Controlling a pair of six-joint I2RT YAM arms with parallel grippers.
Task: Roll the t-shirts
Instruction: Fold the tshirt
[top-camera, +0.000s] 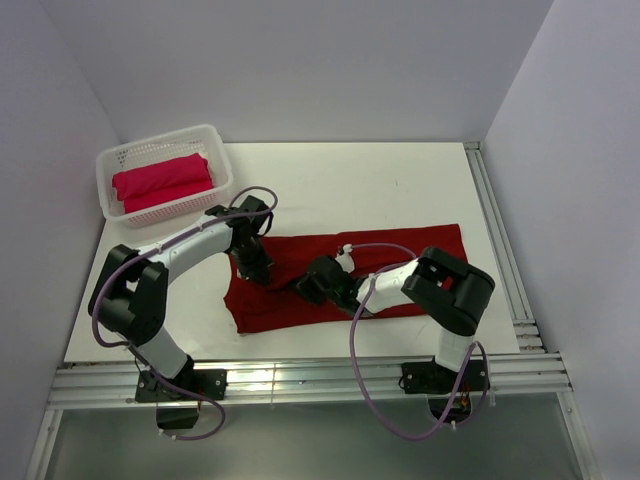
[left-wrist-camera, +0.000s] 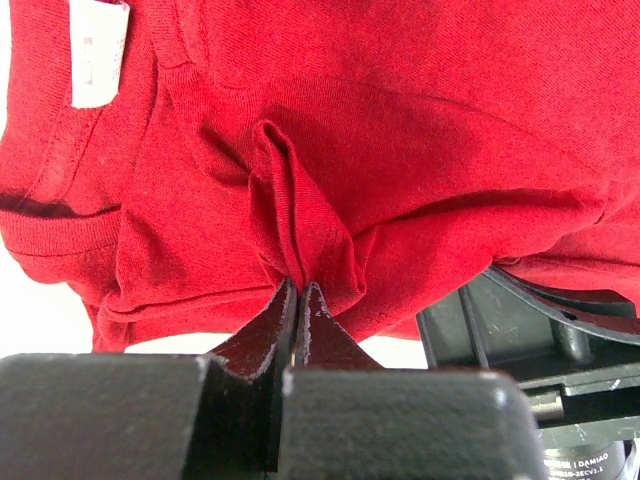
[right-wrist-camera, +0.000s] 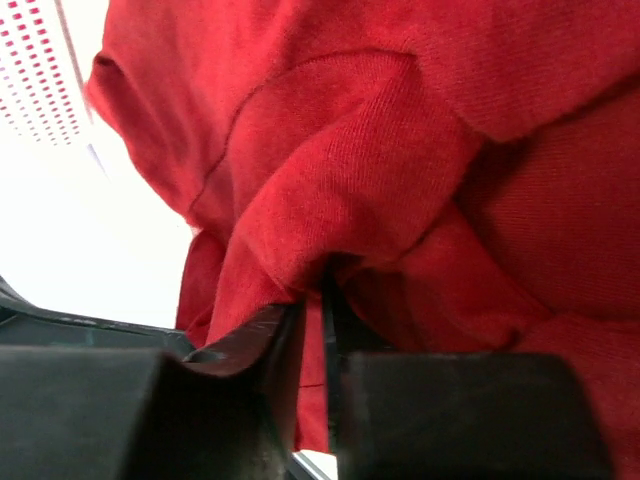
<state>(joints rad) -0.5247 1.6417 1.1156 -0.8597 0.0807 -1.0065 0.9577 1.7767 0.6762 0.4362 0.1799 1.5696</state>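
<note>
- The dark red t-shirt (top-camera: 400, 265) is found lying as a long, partly folded band on the table (top-camera: 380, 190), nearer the arm bases than the basket (top-camera: 224, 172) and stretching away to the basket's right.
- The pinkish-red t-shirt (top-camera: 163, 180) is seen rolled up inside the basket, which stands at the far left corner of the table.
- The left arm is seen bent sharply at the elbow below the basket, its forearm sloping up and to the right. The wrist is turned down onto the end of the dark red t-shirt closest to the basket.
- The left gripper (left-wrist-camera: 298, 300) is seen with its jaws pressed together on a raised pleat of the dark red cloth. A white label (left-wrist-camera: 97, 50) is noted on the cloth beyond the pinch.
- The right arm is folded back over its own base, well to the right of the basket. Its forearm is laid leftward along the near edge of the dark red t-shirt, pointing toward the basket side.
- The right gripper (right-wrist-camera: 315, 300) is seen with its jaws drawn narrow, a bunched fold of dark red cloth caught between them.
- The two grippers are noted near each other at the shirt's basket-side end, the left one closer to the basket.
</note>
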